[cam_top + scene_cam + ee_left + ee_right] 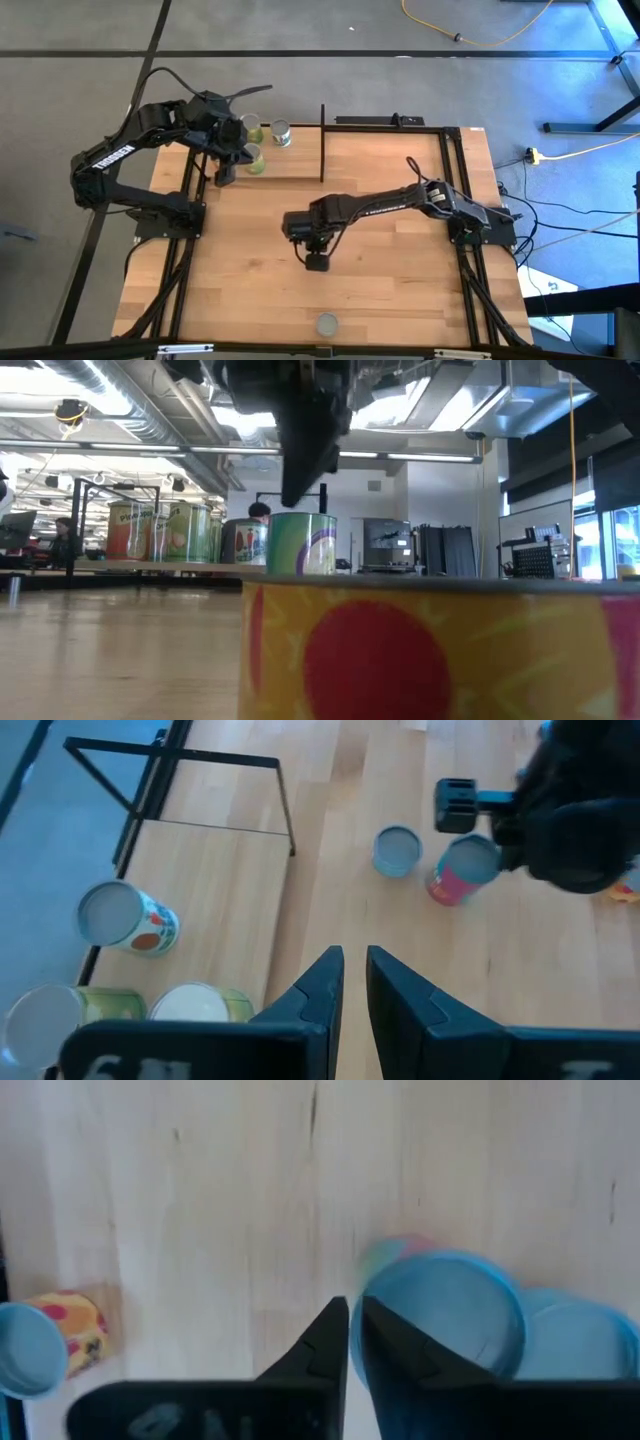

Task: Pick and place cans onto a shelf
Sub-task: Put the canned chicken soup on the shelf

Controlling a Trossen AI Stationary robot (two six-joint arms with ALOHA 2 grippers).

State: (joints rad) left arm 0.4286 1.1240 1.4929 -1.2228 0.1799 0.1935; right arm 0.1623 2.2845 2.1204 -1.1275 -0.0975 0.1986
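Big picture first: the wooden tabletop [380,290] carries everything, and the shelf [300,160], black posts around a pale board, sits at its far-left corner. At least four cans [281,134] are parked on that board already, right under and beside the left claw [226,172], which hangs over the shelf with its fingers nearly together and nothing between them.

Now to the middle of the tabletop: the right claw [316,262] is poised just above an upright can [462,870], pink-sided, silver-topped. In its wrist view the fingers are pinched almost shut with that can's round lid just off to one side, so it grips nothing. A second can [397,851] stands just beside the first, and one more [327,324] sits well beyond the claw, near the front edge.

How will these handle? Judging by looks: rigid tins, light, smooth-walled, a bit slippery, and ready to roll if tipped. Best hold is across the label sides, mid-height, fingers opened wider than the lid first.
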